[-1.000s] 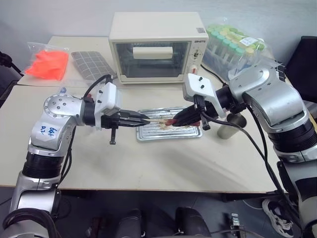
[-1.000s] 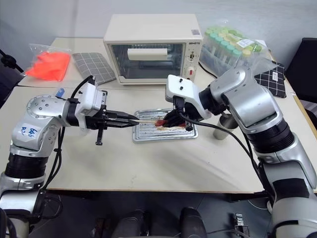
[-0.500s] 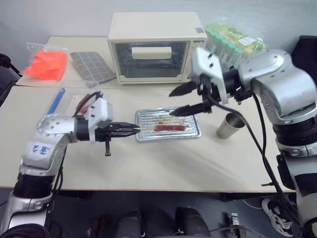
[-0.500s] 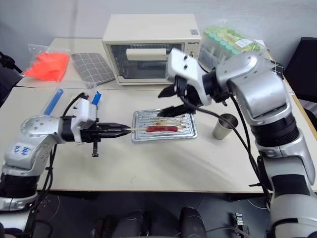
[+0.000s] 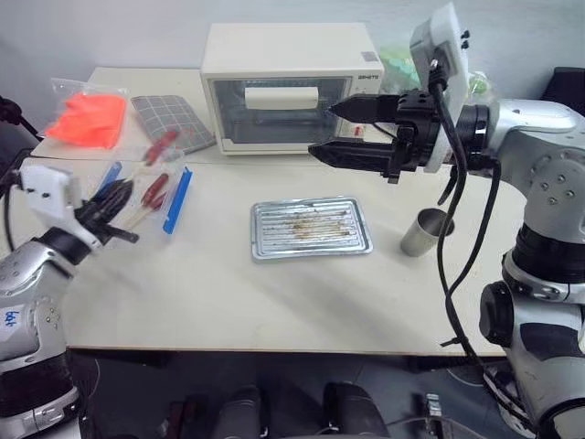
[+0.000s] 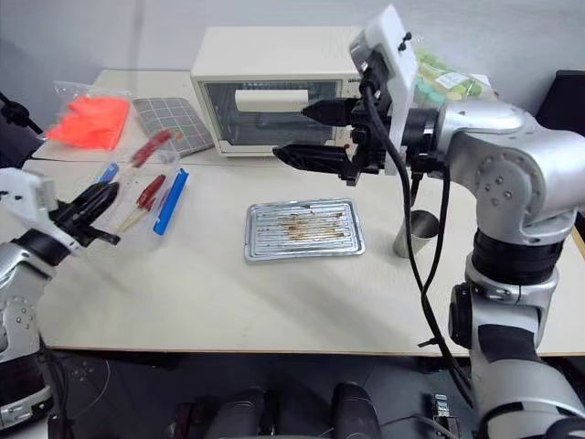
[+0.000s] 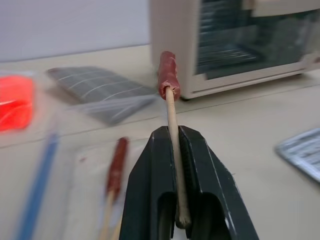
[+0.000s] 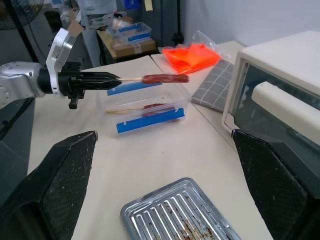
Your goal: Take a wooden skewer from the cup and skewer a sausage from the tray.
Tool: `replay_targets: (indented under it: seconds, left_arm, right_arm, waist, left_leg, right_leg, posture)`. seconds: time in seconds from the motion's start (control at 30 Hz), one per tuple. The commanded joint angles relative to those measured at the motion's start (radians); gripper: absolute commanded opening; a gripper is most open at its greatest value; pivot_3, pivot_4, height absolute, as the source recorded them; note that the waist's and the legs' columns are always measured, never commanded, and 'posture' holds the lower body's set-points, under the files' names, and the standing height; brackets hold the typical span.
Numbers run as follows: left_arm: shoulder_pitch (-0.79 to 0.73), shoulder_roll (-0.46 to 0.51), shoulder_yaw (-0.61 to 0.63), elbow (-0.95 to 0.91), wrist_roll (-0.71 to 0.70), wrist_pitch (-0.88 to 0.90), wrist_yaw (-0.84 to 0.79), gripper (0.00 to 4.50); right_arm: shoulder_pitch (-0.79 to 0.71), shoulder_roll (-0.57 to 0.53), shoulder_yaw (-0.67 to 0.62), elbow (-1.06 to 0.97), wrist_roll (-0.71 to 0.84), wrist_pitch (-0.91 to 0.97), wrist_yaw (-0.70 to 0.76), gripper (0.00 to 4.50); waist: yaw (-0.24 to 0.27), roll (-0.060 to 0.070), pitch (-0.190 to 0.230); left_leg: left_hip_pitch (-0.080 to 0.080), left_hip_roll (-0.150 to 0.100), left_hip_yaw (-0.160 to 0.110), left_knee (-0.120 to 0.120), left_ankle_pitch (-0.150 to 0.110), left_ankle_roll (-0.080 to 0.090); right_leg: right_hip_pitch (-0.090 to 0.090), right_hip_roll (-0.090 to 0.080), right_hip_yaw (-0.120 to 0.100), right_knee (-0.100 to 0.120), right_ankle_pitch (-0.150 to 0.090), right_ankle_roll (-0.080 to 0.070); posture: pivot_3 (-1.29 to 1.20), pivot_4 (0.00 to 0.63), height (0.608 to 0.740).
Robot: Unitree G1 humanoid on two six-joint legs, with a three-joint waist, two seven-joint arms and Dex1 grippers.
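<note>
My left gripper [image 7: 172, 131] is shut on a wooden skewer [image 7: 172, 110] that has a dark red sausage [image 7: 168, 75] speared on its far end. In the head views that gripper [image 5: 110, 197] is at the far left, and it holds the sausage [image 5: 163, 144] above a clear box. My right gripper [image 5: 323, 130] is open and empty, raised in front of the oven and well above the tray [image 5: 311, 229]. The shiny ribbed tray shows only brown stains. The grey steel cup [image 5: 425, 231] stands just right of the tray.
A cream toaster oven [image 5: 283, 82] stands behind the tray. A clear box [image 5: 137, 219] with blue clips at the left holds another skewered sausage [image 5: 155, 187]. An orange bag [image 5: 87, 117], a grey checked mat [image 5: 169, 119] and green-capped tubes [image 6: 448, 82] line the back.
My left gripper has swung left from the tray to above the clear box, carrying the skewered sausage. My right gripper has let go of the sausage, opened wide and risen in front of the oven.
</note>
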Motion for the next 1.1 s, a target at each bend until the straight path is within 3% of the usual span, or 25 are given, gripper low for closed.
replay_targets:
  seconds: [0.03, 0.23, 0.43, 0.63, 0.87, 1.1]
  left_arm:
    - [0.024, 0.006, 0.053, 0.036, 0.017, -0.077, 0.036, 0.00]
    - [-0.022, 0.014, 0.001, 0.150, 0.033, -0.138, 0.039, 0.00]
    - [-0.043, 0.022, -0.019, 0.164, -0.015, -0.151, -0.028, 1.71]
    - [0.060, 0.043, 0.086, 0.056, -0.087, -0.075, -0.017, 3.56]
    - [0.337, 0.074, 0.301, -0.181, -0.268, 0.082, -0.083, 3.56]
    - [0.458, 0.083, 0.424, -0.193, -0.321, 0.103, -0.095, 3.56]
  right_arm:
    - [0.017, 0.013, -0.053, -0.070, 0.059, 0.022, -0.070, 4.48]
    - [0.032, 0.001, -0.063, -0.081, 0.124, 0.027, -0.121, 4.48]
    - [0.036, -0.017, -0.059, -0.070, 0.171, 0.017, -0.149, 4.50]
    - [0.051, -0.039, -0.040, -0.053, 0.187, -0.008, -0.151, 4.50]
    - [0.079, -0.095, -0.005, -0.026, 0.184, -0.055, -0.107, 4.50]
    - [0.092, -0.120, 0.044, 0.003, 0.171, -0.119, -0.067, 4.50]
  waist:
    - [0.001, 0.000, 0.000]
    - [0.001, -0.001, 0.000]
    - [-0.001, -0.001, 0.000]
    - [-0.007, -0.001, 0.000]
    - [-0.005, -0.001, 0.000]
    - [-0.001, -0.001, 0.000]
  left_leg:
    - [0.000, 0.000, 0.000, 0.000, 0.000, 0.000]
    - [0.000, 0.000, 0.000, 0.000, 0.000, 0.000]
    - [0.000, 0.000, 0.001, -0.001, 0.000, 0.000]
    - [0.000, 0.001, 0.002, -0.002, 0.000, 0.000]
    - [0.000, 0.002, 0.002, -0.002, -0.001, 0.000]
    - [0.000, 0.000, 0.002, -0.002, -0.001, 0.001]
  right_leg:
    - [0.000, 0.000, 0.000, 0.000, 0.000, 0.000]
    - [0.000, -0.001, 0.000, 0.000, 0.000, 0.000]
    - [-0.001, -0.001, 0.000, 0.000, 0.000, 0.000]
    - [-0.002, 0.000, 0.000, 0.000, 0.000, 0.000]
    - [-0.002, -0.001, 0.001, -0.002, 0.000, 0.000]
    - [-0.001, -0.009, 0.001, -0.002, 0.000, -0.001]
  posture:
    - [0.00, 0.150, 0.740]
    - [0.00, 0.150, 0.740]
    - [0.00, 0.150, 0.740]
    - [0.00, 0.150, 0.740]
    - [0.00, 0.150, 0.740]
    - [0.00, 0.150, 0.740]
